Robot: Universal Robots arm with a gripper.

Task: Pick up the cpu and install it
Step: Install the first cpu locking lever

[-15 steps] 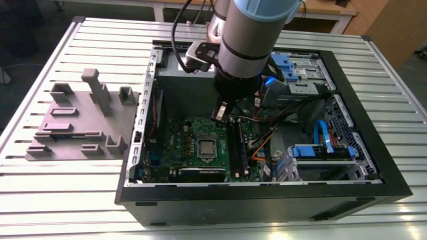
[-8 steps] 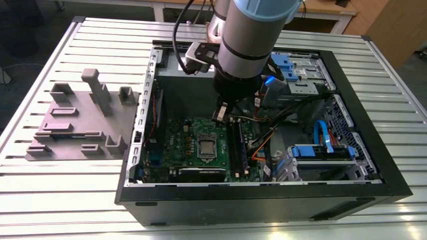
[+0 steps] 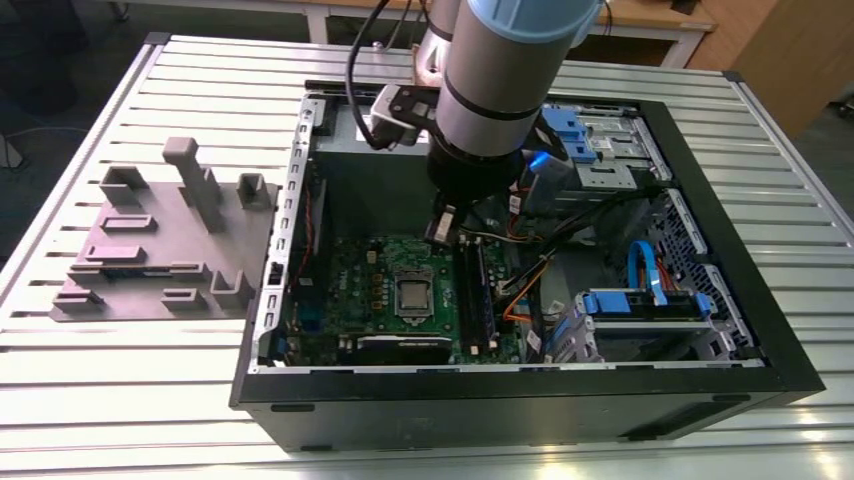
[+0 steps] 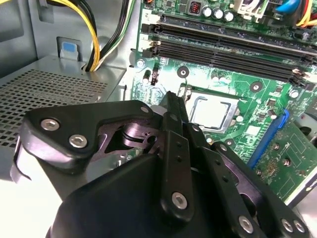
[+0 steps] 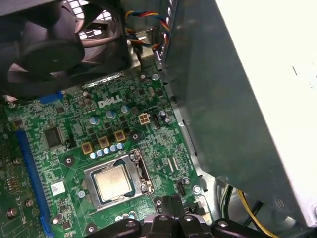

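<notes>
Gripper [image 4: 171,106]: black linkage fingers drawn together to a narrow tip with nothing between them; it hangs inside the case [image 3: 747,330], above the board [image 3: 387,290] and just short of the socket, so the wrist cameras look down on the seat.

Cpu [image 5: 113,181]: small square chip with a pale metal top, lying flat in the socket [image 5: 115,182] in both wrist views and visible as a bright square mid-board in the exterior view. It sits square to the frame and level, which suggests it is already seated and not resting loose. No part of the gripper touches it.

Socket: metal frame around the chip, with its lever [image 5: 140,166] along one side; whether the lever is latched cannot be told.

Board: green, mounted flat on the case floor, so the socket faces up toward the arm [image 3: 507,70].

Fan [image 5: 59,44]: black, at the case wall beyond the board.

Slots [image 4: 223,47]: long black memory slots beside the socket, at least one holding a memory stick.

Fixture [image 3: 160,250]: grey block with pegs on the table [image 3: 107,400], at the exterior view's left, well apart from the case.
</notes>
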